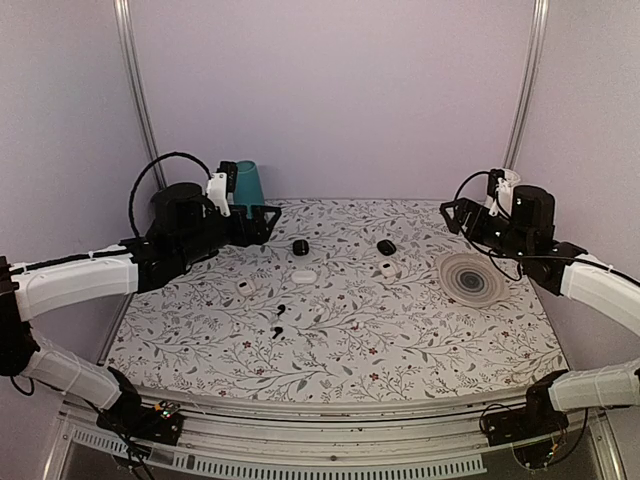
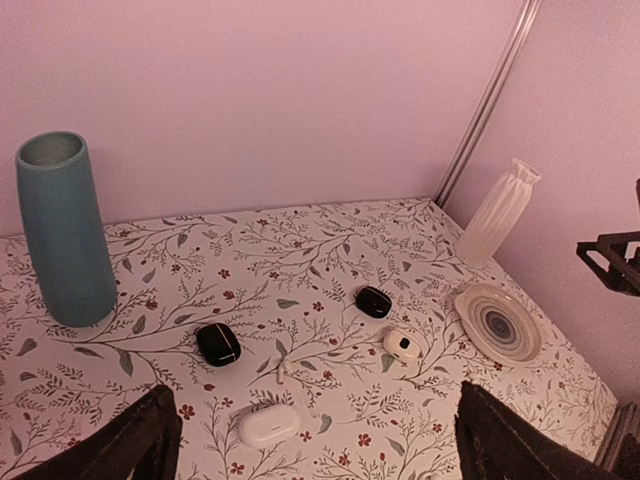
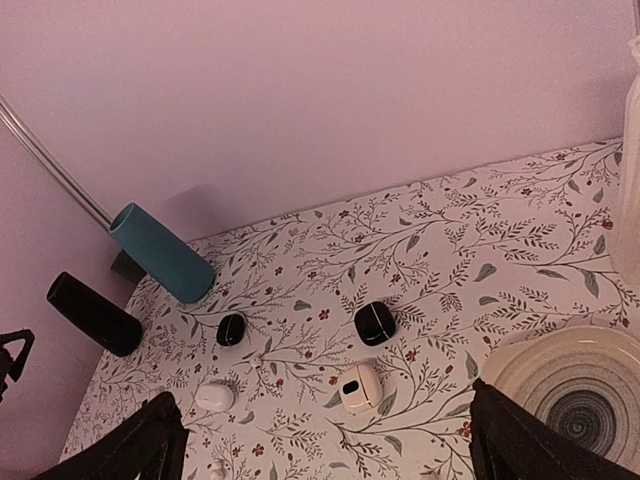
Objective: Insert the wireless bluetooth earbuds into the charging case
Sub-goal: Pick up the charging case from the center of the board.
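Scanning edges first, we see walls closing the back and both sides of the table (image 1: 340,352), with the arm bases along the near rail. A wide stretch of cloth runs from the two black earbuds (image 1: 279,318) to the near edge. The left gripper (image 1: 265,224) hangs at back left with its fingers spread wide, and the right gripper (image 1: 450,215) at back right is spread the same; both are above the cloth and well apart from the items. A teal vase (image 1: 247,183) stands upright in the back left corner and a white vase (image 2: 497,212) at back right. The plate (image 1: 470,277) lies flat near the right edge. Two black cases (image 1: 299,247) (image 1: 386,247) sit closed mid-table. The mid white case (image 1: 304,276) is closed. The right white case (image 1: 389,268) is closed, with a small dark patch on its outside, contents unclear. The left white case (image 1: 244,287) sits near the earbuds. We cannot tell which white one is the charging case.
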`<state>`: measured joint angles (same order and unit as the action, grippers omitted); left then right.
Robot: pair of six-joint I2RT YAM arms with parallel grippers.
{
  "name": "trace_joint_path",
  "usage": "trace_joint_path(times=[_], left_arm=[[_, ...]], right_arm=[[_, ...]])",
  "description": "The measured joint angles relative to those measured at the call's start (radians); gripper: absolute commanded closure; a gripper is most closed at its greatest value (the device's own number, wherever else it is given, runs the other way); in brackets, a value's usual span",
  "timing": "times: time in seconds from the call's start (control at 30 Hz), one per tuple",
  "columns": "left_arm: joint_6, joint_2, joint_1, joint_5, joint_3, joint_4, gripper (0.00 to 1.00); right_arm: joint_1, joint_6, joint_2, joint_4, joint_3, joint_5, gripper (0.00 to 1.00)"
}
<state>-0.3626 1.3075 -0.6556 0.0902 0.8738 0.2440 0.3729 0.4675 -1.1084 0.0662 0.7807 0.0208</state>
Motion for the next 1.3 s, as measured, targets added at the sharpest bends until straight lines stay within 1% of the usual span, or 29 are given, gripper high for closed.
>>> trace_joint_path(times=[0.13, 0.43, 0.5, 0.67, 0.87, 1.17, 1.3], left_arm=[[0.0, 0.0, 0.0, -0.001, 0.0, 0.002, 0.04], [-0.005, 0.0, 0.0, -0.015, -0.007, 0.006, 0.04], [-0.009, 0.0, 0.0, -0.023, -0.015, 0.006, 0.04], [-0.033, 0.002, 0.002, -0.056, -0.018, 0.006, 0.04], [-0.07, 0.008, 0.004, -0.095, -0.02, 0.006, 0.04], [-0.106, 0.019, 0.011, -0.127, -0.035, 0.006, 0.04], [-0.113, 0.02, 0.015, -0.132, -0.037, 0.006, 0.04]], right_arm=[[0.0, 0.0, -0.024, -0.011, 0.006, 0.008, 0.01], [0.0, -0.009, -0.193, -0.078, 0.068, 0.065, 0.0], [0.0, -0.016, -0.248, -0.107, 0.097, 0.08, 0.02], [0.007, -0.037, -0.453, -0.151, 0.211, 0.131, 0.04], [0.03, -0.054, -0.594, -0.179, 0.263, 0.161, 0.12], [0.084, -0.11, -0.79, -0.244, 0.455, 0.139, 0.25], [0.112, -0.131, -0.871, -0.299, 0.543, 0.098, 0.28]])
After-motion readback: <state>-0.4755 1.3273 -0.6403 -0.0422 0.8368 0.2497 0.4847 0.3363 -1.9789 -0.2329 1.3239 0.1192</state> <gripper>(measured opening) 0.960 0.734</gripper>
